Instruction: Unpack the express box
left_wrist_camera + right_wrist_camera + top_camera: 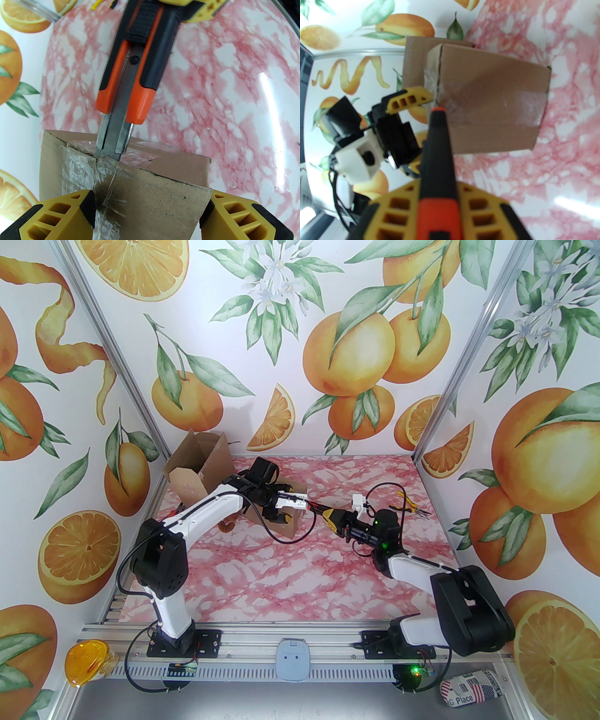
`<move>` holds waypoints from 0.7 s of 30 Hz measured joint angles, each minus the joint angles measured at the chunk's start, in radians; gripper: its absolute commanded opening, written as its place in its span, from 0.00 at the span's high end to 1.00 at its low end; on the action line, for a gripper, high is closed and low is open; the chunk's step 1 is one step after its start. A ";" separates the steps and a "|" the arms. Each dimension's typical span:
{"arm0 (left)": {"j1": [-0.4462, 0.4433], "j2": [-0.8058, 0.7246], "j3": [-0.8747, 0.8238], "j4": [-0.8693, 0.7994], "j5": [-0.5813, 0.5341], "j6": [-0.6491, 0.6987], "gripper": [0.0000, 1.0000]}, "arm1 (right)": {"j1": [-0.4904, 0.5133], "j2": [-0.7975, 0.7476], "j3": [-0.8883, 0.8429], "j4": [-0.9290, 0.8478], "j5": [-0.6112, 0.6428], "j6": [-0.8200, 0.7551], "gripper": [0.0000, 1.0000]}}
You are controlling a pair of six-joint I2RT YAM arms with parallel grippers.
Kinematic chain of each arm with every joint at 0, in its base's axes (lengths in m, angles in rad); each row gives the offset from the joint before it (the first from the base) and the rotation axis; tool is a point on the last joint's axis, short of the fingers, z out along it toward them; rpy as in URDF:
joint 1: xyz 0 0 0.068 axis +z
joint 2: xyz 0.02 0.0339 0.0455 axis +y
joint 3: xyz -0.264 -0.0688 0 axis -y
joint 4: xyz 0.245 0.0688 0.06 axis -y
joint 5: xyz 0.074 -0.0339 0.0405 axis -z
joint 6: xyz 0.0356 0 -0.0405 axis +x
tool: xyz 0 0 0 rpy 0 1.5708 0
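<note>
The express box [294, 527], small brown cardboard sealed with clear tape, lies left of the table's middle. My right gripper [335, 516] is shut on an orange-and-black utility knife [140, 70]. The knife's blade [112, 138] touches the taped seam at the box's [159, 187] top edge, where the tape is torn and frayed. My left gripper [151, 196] has its jaws wide at the box's near end, one finger [65, 215] over the seam and the other [236, 218] at the box's edge. Whether they press on it I cannot tell. The right wrist view looks along the knife [438, 145] to the box [494, 93].
A larger cardboard box [197, 465] stands open at the back left corner, close behind the left arm. Yellow-handled pliers [408, 506] lie at the back right of the pink marbled table [300, 577]. A brown ring-shaped thing [228, 524] lies under the left forearm.
</note>
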 measured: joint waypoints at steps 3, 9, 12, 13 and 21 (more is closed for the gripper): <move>0.000 0.008 0.010 0.010 -0.015 -0.024 0.25 | 0.020 0.063 -0.026 0.144 0.039 0.089 1.00; 0.002 0.018 0.016 0.035 -0.031 -0.063 0.26 | 0.080 0.078 -0.037 0.193 0.091 0.154 1.00; 0.002 0.025 0.021 0.051 -0.031 -0.072 0.27 | 0.101 0.063 -0.039 0.179 0.079 0.152 1.00; 0.002 0.028 0.026 0.054 -0.029 -0.076 0.27 | 0.107 0.053 -0.040 0.167 0.068 0.150 1.00; -0.002 0.059 0.058 0.072 0.024 -0.090 0.27 | 0.129 -0.048 -0.048 0.027 0.005 0.102 1.00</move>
